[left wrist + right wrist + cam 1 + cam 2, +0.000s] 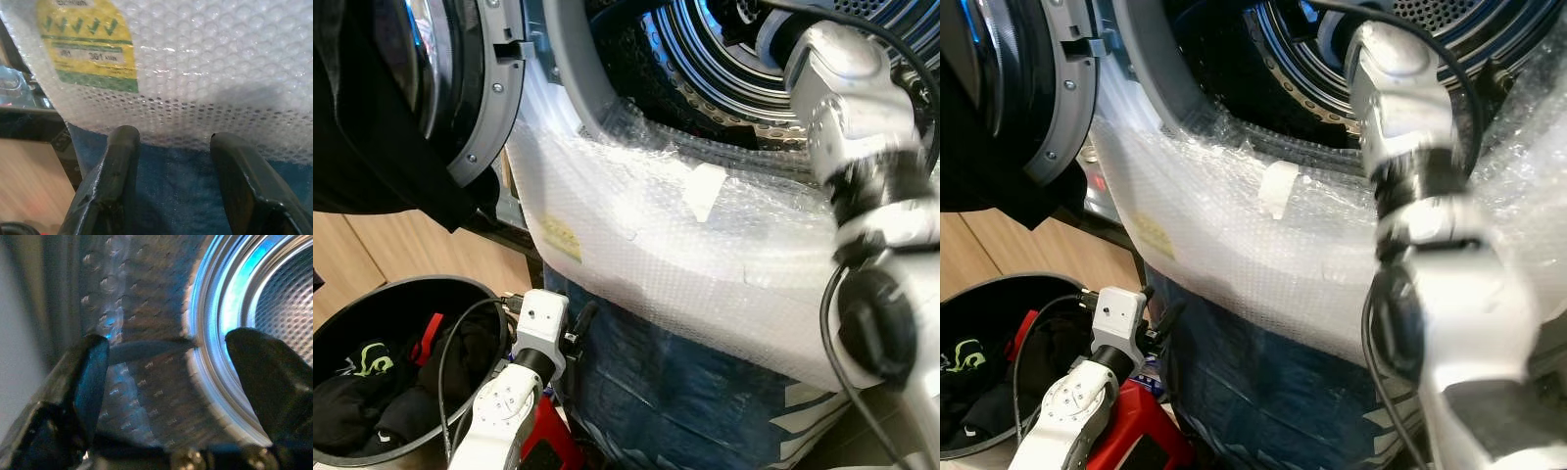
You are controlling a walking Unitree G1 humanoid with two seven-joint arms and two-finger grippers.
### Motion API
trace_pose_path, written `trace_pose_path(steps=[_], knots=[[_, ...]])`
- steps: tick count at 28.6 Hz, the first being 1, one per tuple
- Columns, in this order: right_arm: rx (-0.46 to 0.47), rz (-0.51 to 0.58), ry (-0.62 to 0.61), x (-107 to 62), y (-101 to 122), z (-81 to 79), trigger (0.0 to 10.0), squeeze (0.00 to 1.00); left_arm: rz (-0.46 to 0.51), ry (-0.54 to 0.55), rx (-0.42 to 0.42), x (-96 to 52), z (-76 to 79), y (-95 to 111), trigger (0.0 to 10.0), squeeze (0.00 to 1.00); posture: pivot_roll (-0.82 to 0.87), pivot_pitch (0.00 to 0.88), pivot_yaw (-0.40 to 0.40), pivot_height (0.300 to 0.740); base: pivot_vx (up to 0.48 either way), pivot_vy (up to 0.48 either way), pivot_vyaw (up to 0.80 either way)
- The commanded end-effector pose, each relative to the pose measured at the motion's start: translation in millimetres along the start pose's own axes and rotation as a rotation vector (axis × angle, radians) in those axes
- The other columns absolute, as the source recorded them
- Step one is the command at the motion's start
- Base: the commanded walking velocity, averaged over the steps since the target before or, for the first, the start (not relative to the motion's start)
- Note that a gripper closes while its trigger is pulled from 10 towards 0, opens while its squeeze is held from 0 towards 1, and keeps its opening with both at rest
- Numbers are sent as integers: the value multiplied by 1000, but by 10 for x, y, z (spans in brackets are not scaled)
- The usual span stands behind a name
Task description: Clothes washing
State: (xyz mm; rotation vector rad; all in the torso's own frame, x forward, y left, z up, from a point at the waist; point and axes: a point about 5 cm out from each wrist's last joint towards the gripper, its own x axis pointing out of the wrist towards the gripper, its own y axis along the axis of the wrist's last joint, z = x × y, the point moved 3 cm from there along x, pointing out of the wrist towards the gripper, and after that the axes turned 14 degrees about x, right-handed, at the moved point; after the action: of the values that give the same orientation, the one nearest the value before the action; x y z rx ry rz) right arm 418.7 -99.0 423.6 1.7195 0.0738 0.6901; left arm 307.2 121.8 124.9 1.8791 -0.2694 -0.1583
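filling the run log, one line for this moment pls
right gripper: open, inside drum | left gripper: open, low by bubble wrap | basket: dark clothes

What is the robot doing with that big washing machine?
It is doing laundry. Its right arm reaches into the open drum, and the right gripper is open with nothing between its fingers. The left gripper hangs low, open too, close to the bubble wrap over the machine's front. A black basket with dark clothes sits by the robot's left side, beside the open door.
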Motion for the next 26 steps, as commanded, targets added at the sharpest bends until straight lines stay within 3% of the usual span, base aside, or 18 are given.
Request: trace_pose_path(steps=[1,3,4,5,6,9,10,13,15,16,17,18,20,22,26], knots=[[87,120,111,-111,294,-249,10000,0,-17,1,-17,-22,7,-37,10000,0,6,23,-25,740,0,0,0],[14,233,203,-391,380,-374,10000,0,-20,6,-15,-37,-1,-48,10000,0,10,23,-30,740,0,0,0],[14,233,203,-391,380,-374,10000,0,-20,6,-15,-37,-1,-48,10000,0,10,23,-30,740,0,0,0],[121,246,186,-552,309,-349,10000,0,-21,15,-15,-42,-28,-53,10000,0,6,23,-28,740,0,0,0],[261,244,258,-709,220,-435,10000,0,-24,23,-15,-47,-46,-64,10000,0,0,26,-26,740,0,0,0],[277,246,354,-838,164,-555,10000,0,-28,26,-14,-52,-52,-77,10000,0,-9,27,-21,740,0,0,0],[266,258,417,-938,157,-642,10000,0,-30,26,-15,-56,-50,-85,10000,0,-25,23,-14,740,0,0,0],[342,306,629,-1281,194,-959,10000,0,-31,0,-18,-56,10,-99,10000,0,-32,12,-15,740,0,0,0],[316,199,710,-1456,-81,-1029,10000,0,-25,-10,-17,-45,41,-85,10000,0,-21,0,-17,740,0,0,0],[290,96,771,-1604,-330,-1058,10000,0,-21,-6,-15,-40,38,-77,10000,0,-9,0,-22,740,0,0,0],[290,96,771,-1604,-330,-1058,10000,0,-21,-6,-15,-40,38,-77,10000,0,-9,0,-22,740,0,0,0],[301,37,803,-1719,-460,-1068,10000,0,-21,4,-16,-41,16,-78,10000,0,-5,0,-24,740,0,0,0],[381,-172,879,-2086,-948,-1093,10000,0,-18,43,-7,-68,-83,-82,10000,0,18,0,-40,740,0,0,0],[406,-250,870,-2166,-1139,-1102,10000,0,-22,57,-7,-83,-115,-92,10000,0,21,0,-44,740,0,0,0],[447,-515,792,-2472,-1880,-1155,10000,0,-42,109,-10,-149,-208,-145,10000,0,41,0,-46,740,0,0,0]])
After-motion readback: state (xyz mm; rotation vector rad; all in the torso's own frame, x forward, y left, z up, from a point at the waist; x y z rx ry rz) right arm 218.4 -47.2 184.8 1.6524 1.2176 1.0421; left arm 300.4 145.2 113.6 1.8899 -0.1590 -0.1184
